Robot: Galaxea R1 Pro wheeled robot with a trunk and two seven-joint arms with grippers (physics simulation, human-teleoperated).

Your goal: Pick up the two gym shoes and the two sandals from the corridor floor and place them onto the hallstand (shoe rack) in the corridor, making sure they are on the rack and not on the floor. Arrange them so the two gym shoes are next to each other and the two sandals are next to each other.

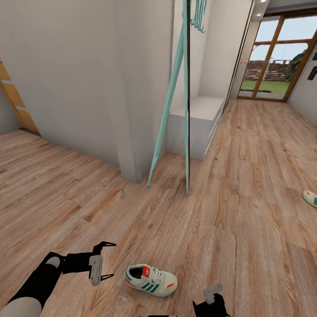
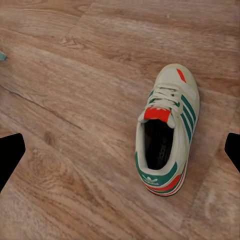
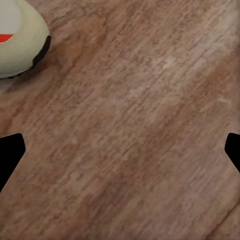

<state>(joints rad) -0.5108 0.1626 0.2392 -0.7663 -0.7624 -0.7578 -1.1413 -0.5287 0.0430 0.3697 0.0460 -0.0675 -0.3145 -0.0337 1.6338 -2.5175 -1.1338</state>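
The left gripper [image 1: 107,259] hangs over the corridor floor [image 1: 246,211] with its fingers [image 1: 105,245] spread wide and nothing between them; one gym shoe [image 1: 151,280] stands upright on the planks just beyond the fingertips, near but not touching. The right gripper [image 3: 120,150] also has its fingers wide apart and empty above bare floor, with that same shoe's toe off to one side of them. A second gym shoe [image 1: 310,197] lies well apart from both grippers.
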